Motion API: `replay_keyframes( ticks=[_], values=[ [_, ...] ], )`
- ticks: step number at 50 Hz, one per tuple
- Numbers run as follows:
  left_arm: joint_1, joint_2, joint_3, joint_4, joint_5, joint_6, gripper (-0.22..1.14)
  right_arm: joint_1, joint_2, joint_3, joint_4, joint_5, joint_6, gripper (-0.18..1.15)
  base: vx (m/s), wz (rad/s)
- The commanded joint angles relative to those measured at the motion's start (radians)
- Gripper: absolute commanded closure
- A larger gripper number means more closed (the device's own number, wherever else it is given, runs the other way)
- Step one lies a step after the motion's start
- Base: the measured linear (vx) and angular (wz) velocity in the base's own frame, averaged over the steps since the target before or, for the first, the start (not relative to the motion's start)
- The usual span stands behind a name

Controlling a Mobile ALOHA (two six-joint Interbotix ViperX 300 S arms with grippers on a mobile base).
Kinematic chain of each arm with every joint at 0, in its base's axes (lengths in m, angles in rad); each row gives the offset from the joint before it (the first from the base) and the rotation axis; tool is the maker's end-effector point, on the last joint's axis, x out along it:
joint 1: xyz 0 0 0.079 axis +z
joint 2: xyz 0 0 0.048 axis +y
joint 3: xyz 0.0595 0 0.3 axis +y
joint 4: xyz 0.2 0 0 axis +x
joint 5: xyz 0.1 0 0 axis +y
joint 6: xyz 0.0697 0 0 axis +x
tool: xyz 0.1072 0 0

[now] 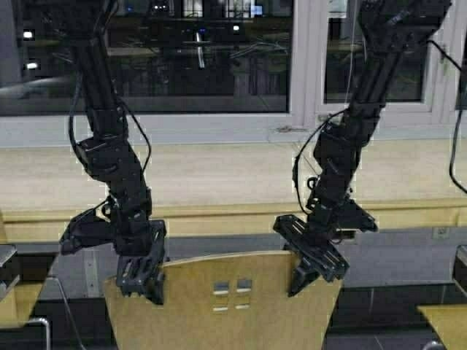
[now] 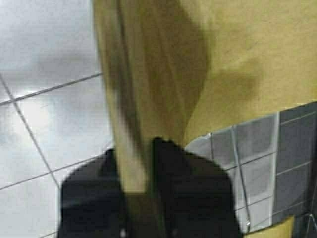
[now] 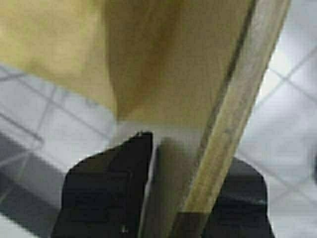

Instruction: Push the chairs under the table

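The chair (image 1: 226,306) is cut off below its backrest, seat and legs unseen.

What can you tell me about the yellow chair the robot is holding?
The chair looks like yellow-tan moulded plywood, with a curved backrest and four small square cutouts. It stands upright facing the table, its back toward the robot. The left gripper and right gripper clamp the backrest's top corners, jaws straddling its thin edge. Its seat and legs are hidden.
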Motion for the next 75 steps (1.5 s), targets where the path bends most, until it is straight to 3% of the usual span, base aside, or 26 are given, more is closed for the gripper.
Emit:
replay_keyframes(
  ticks=[1,18,75],
  values=[
    [0.043,-0.034,-0.005,0.012,-0.029,0.072,0.88,0.000,-0.002,-0.006,-0.015,-0.017,-0.067,0.93,0.25,0.03],
    [0.101,-0.043,-0.017,0.021,-0.032,0.132,0.88,0.018,-0.017,0.028,-0.014,-0.018,-0.081,0.93,0.25,-0.01],
    [0.100,-0.077,0.018,0.021,-0.015,0.202,0.87,0.029,-0.014,0.058,-0.018,-0.041,-0.092,0.93,0.15,0.03]
  ],
)
